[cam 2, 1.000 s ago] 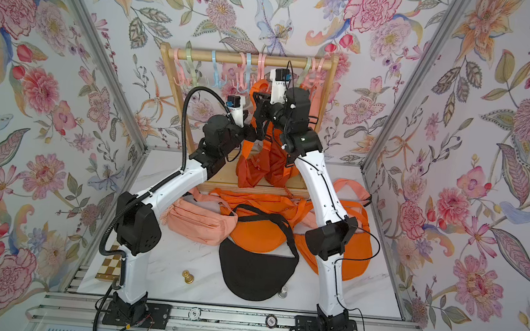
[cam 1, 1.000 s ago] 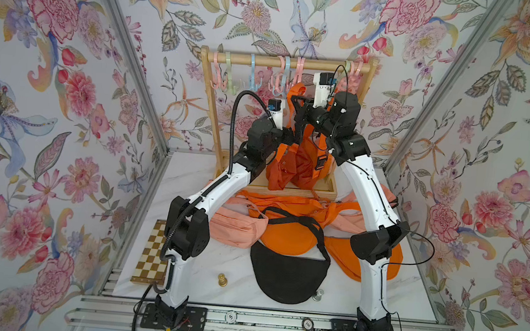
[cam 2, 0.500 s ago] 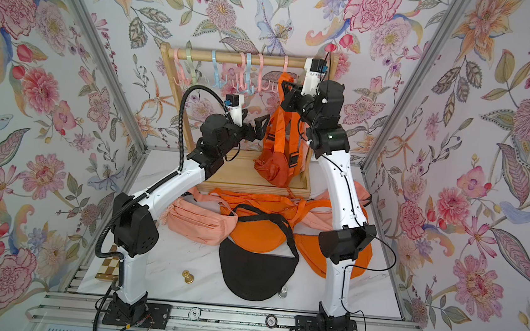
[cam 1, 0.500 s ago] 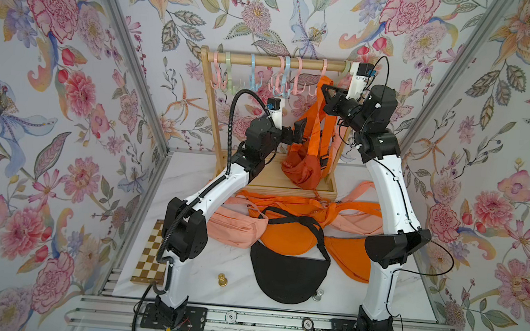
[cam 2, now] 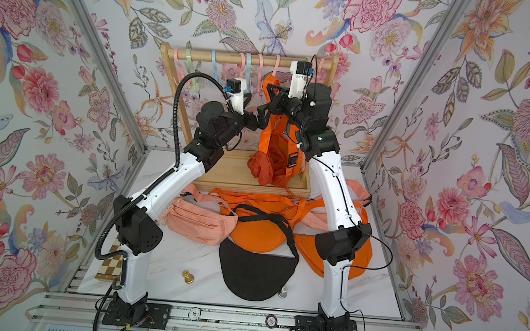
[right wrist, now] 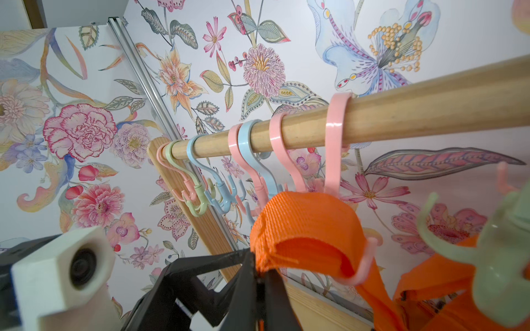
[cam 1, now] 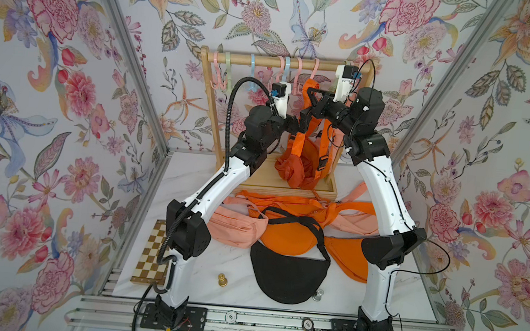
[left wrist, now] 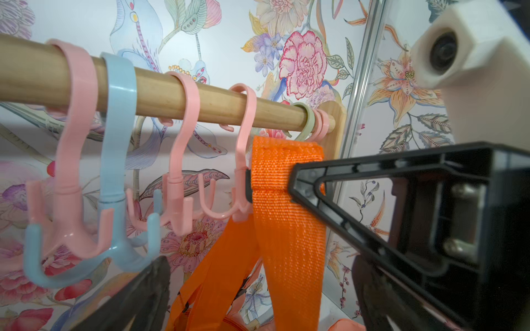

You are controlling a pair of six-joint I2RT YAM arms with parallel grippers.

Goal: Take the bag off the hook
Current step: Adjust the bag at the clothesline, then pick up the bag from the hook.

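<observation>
An orange bag (cam 1: 292, 172) (cam 2: 266, 169) hangs over the wooden rack's base by its orange strap (left wrist: 286, 215) (right wrist: 304, 223). My right gripper (cam 1: 311, 93) (cam 2: 272, 90) (right wrist: 259, 275) is shut on the top fold of that strap, just under the rail (right wrist: 401, 114). The fold sits right beside a pink hook (left wrist: 243, 172) (right wrist: 364, 263), and one prong curls against the loop. I cannot tell whether the loop is still caught on it. My left gripper (cam 1: 300, 123) (cam 2: 261, 115) (left wrist: 258, 301) is open lower down, and the hanging strap runs between its fingers without being gripped.
Several pink, blue and green hooks (cam 1: 252, 73) hang along the rail (cam 1: 285, 62) of the wooden rack (cam 1: 288, 188). Peach (cam 1: 238, 226), orange (cam 1: 287, 237) and black (cam 1: 287, 273) bags lie on the table. A chessboard (cam 1: 150, 258) and a gold piece (cam 1: 222, 279) sit near the front.
My right arm swung to the right and upward with the strap, then came a little back to the left. The bag now hangs narrower. The left gripper has stayed open near the strap.
</observation>
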